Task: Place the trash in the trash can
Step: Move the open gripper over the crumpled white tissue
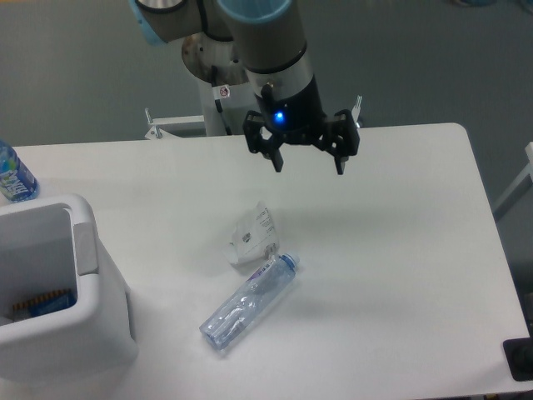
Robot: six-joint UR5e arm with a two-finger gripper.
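Two pieces of trash lie near the middle of the white table. One is a crumpled white paper wrapper (252, 237) with small print. Just below it, touching or nearly touching, a clear crushed plastic bottle (248, 302) with a bluish cap lies on its side, pointing up to the right. My gripper (309, 164) hangs above the table, up and to the right of the wrapper, open with nothing between its fingers. The trash can (100, 287), a boxy white bin with a grey panel on its right rim, stands at the left front corner.
A bottle with a bright blue label (14, 175) stands at the far left edge, behind the bin. Something blue and brown lies inside the bin (46, 303). A dark object (520, 360) sits at the table's front right corner.
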